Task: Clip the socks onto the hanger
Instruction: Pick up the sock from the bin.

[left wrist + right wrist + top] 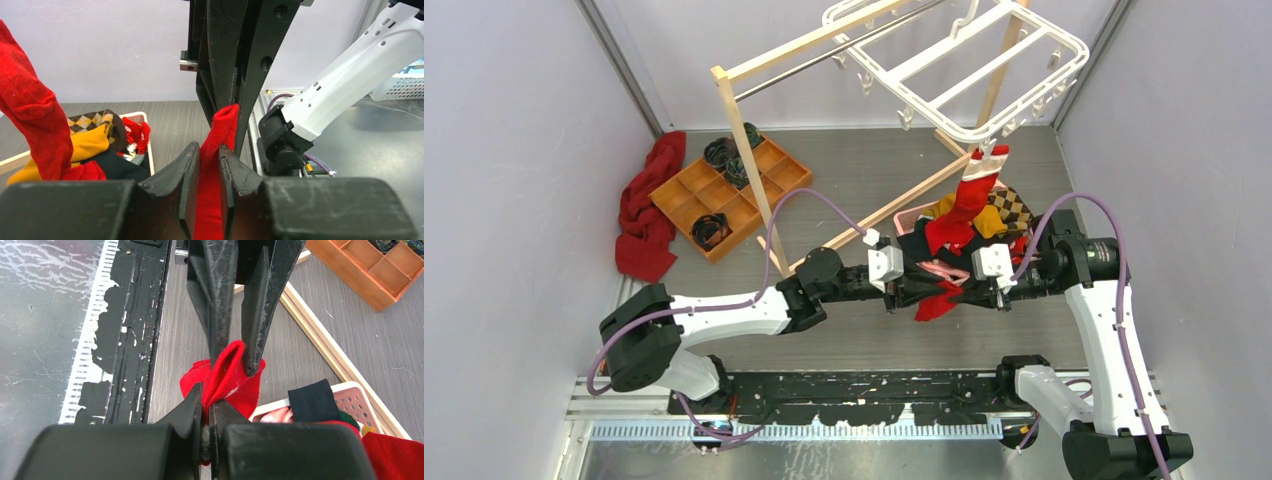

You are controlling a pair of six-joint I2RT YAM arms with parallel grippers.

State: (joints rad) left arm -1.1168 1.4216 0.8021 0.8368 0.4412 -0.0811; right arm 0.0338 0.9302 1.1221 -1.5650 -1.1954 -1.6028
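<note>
1. Grey plank-look counter (844, 345) sits between pale walls. At 1 o'clock the white hanger (1074, 45) hangs off a wooden rack (739, 140). A clipped sock (969, 195) already dangles from its near rim.
2. The held sock (936, 305), plain bright red, hangs in the air just off centre toward 4 o'clock, beside the laundry basket (350, 397).
3. The right gripper (206, 407) is pinched tight on a fold of it.
4. The left gripper (209, 160) has narrow jaws. The cloth fills the gap and the jaws are closing on it, just beside the right's hold.
5. It is likely light, limp knit that will sag and bunch wherever it is unsupported. It should grip well rather than slip, and nothing about it can break.
6. The best hold is probably along the cuff edge. Stretched taut between both grippers, a flat strip can then meet a clip.
</note>
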